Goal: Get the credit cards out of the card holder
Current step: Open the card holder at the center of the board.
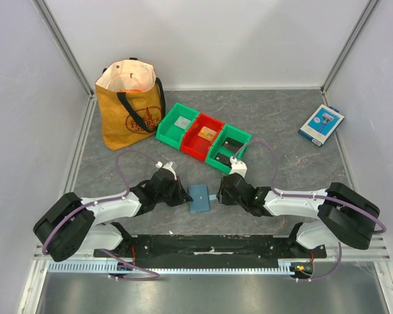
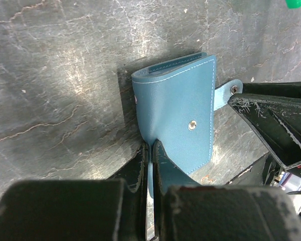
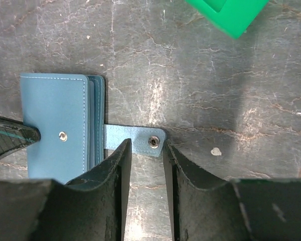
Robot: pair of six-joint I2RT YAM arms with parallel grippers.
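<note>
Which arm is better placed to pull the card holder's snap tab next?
Right. The right gripper sits open at the snap tab; the left gripper is shut on the card holder opposite, anchoring it.

The surface (image 1: pixel 281 170) was dark grey and veined like stone. Near its front lay the blue card holder (image 1: pixel 199 198), folded, its snap tab sticking out undone. Farther back a mustard tote bag (image 1: pixel 130 108) stood at the left. Beside it a left green bin (image 1: pixel 178 124), a red bin (image 1: pixel 204 136) and a right green bin (image 1: pixel 229 148) touched in a slanted row. A blue-and-white box (image 1: pixel 321 124) lay well apart at the right.
</note>
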